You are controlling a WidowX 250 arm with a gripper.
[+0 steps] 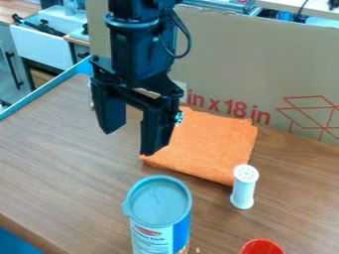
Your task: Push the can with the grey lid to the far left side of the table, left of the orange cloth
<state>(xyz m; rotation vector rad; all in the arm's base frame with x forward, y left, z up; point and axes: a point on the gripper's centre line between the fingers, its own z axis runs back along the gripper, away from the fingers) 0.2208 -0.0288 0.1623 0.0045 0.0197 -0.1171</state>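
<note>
Shaker: we see it white and upright, its top full of holes, right of centre.
Red cup: we find it at the bottom edge, partly cut off.
Cardboard: we see it standing along the back, with red print.
Surface: we note brown wood grain and a blue border at upper left.

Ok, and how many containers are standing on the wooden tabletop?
3: the grey-lidded canister at lower centre, the white shaker by the orange cloth, and the red cup cut off at the bottom edge. Others may be hidden behind the end effector.
</note>
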